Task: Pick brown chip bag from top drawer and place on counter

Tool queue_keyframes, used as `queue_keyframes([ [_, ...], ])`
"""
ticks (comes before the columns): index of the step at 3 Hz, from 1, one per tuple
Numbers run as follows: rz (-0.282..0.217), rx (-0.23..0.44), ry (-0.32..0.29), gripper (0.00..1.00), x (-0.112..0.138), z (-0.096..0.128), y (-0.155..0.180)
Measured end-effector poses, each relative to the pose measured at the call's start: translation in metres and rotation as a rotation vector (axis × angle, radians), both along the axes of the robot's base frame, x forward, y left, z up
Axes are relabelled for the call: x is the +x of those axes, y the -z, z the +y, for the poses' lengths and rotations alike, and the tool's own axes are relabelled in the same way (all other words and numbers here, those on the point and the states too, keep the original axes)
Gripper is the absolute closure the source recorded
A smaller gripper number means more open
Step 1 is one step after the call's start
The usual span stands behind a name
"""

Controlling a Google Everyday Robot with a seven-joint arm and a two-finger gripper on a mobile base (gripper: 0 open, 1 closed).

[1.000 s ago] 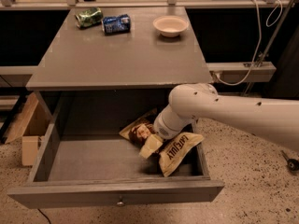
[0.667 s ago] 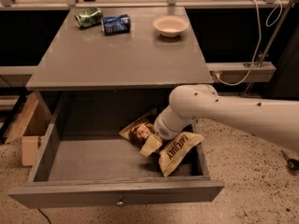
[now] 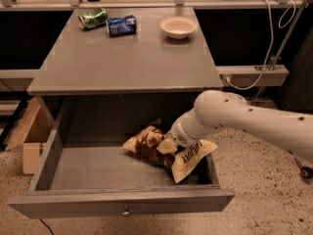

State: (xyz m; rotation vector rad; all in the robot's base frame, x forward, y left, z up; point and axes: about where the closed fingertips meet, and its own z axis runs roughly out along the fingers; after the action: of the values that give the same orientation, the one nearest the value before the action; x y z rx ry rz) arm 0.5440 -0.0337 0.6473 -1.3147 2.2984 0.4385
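Note:
The top drawer [image 3: 117, 200] is pulled open below the counter [image 3: 127, 58]. The brown chip bag [image 3: 190, 156] lies crumpled in the drawer's right half. It has a dark brown middle and cream ends with lettering. Its right end leans against the drawer's right wall. My white arm [image 3: 230, 116] reaches down from the right into the drawer. My gripper [image 3: 165, 145] sits right on the middle of the bag and is mostly hidden by the wrist and the foil.
On the counter's far edge lie a crushed green can [image 3: 93, 18], a crushed blue can [image 3: 121, 25] and a small white bowl [image 3: 178, 27]. A cardboard box [image 3: 30, 136] stands on the floor to the left of the cabinet. Cables hang at the right.
The arm has shifted only slightly to the right. The bag stays in about the same spot in the drawer.

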Motion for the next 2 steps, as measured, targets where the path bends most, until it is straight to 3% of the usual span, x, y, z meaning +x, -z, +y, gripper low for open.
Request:
queue_keyframes([
  [1, -0.034, 0.147, 0.004, 0.88, -0.005, -0.010, -0.023],
  [2, -0.070, 0.335, -0.024, 1.00, -0.015, -0.020, -0.058],
])
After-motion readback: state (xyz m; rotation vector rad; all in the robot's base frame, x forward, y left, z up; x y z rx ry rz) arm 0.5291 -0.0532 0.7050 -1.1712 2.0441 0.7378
